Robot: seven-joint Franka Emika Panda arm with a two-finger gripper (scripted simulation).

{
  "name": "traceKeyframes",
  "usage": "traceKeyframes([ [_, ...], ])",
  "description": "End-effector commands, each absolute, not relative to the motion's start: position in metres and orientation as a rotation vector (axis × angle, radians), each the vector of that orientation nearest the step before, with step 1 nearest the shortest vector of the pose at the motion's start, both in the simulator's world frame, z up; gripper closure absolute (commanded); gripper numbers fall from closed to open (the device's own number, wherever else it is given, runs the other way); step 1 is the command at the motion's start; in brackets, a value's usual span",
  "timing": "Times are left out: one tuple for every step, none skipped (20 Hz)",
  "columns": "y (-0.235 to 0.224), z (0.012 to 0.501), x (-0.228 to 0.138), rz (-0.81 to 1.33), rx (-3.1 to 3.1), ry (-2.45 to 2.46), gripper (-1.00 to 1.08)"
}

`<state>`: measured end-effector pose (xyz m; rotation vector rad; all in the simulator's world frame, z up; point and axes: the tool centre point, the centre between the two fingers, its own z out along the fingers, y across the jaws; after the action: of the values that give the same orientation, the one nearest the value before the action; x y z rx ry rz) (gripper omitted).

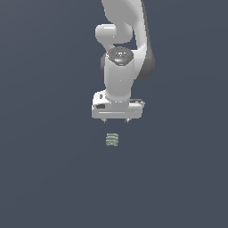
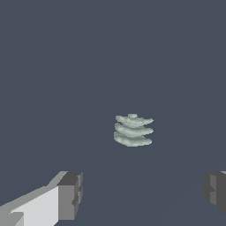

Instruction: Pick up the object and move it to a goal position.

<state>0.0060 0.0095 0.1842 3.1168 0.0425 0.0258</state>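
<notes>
My white gripper [image 1: 116, 120] hangs with its fingers [image 2: 70, 194] spread wide and holding nothing, while the small ridged grey-green object [image 1: 112, 139] sits apart from it on the dark ground, untouched.

1. The scene is seen in the exterior view from high up, looking down steeply on the arm [image 1: 122, 53] from moderate range.
2. From the wrist view, the surface is seen closely past the fingertips [image 2: 70, 194].
3. The object [image 1: 112, 139] [image 2: 133, 130] is shared by both views.
</notes>
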Motion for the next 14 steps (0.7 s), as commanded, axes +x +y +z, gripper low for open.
traceKeyframes([
  [0.0095,0.1842,0.006,0.026,3.117,0.042,-0.92],
  [0.0094,0.1842,0.006,0.026,3.117,0.042,-0.92],
  [0.0098,0.1842,0.0059,0.026,3.118,0.045,-0.92],
  [0.0102,0.1842,0.0058,0.026,3.12,0.048,-0.92],
  [0.0107,0.1843,0.0056,0.026,3.122,0.052,-0.92],
  [0.0114,0.1844,0.0054,0.026,3.125,0.057,-0.92],
  [0.0122,0.1846,0.0051,0.026,3.128,0.063,-0.92],
  [0.013,0.185,0.0047,0.027,3.131,0.07,-0.92],
  [0.0136,0.1855,0.0044,0.027,3.133,0.075,-0.92],
  [0.0141,0.186,0.0041,0.027,3.135,0.079,-0.92],
  [0.0145,0.1866,0.0039,0.027,3.136,0.082,-0.92],
  [0.0146,0.187,0.0038,0.027,3.136,0.084,-0.92],
  [0.0146,0.1871,0.0037,0.027,3.136,0.084,-0.92],
  [0.0145,0.1869,0.0038,0.027,3.136,0.083,-0.92],
])
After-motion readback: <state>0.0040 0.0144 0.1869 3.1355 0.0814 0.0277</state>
